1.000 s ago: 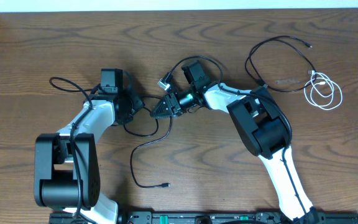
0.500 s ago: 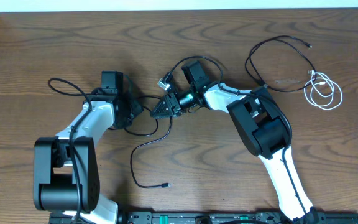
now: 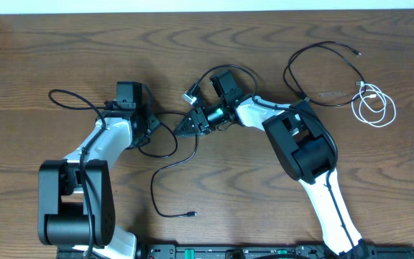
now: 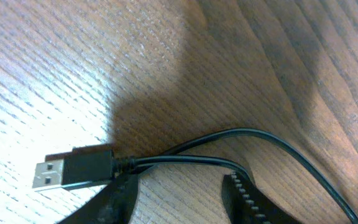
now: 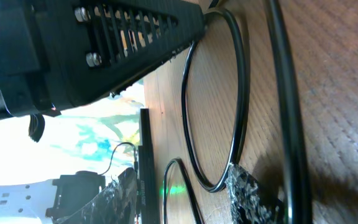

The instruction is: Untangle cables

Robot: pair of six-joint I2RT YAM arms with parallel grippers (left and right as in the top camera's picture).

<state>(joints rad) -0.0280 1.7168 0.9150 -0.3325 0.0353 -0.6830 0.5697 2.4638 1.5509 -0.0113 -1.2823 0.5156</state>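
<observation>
Found left gripper (image 4: 176,184) and right gripper (image 3: 182,129) both with jaws apart, nothing clamped, the tangled black cable (image 4: 185,163) lying just beside the right gripper; advise closing squarely behind its USB plug (image 4: 73,169) before drawing slowly away.

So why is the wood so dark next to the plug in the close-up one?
Left wrist view: a big shadow falls across the table, leaving bright wood left of the USB plug. Right wrist view: sideways, with washed-out glare at the left. Overhead view: even light, everything sharp.
</observation>
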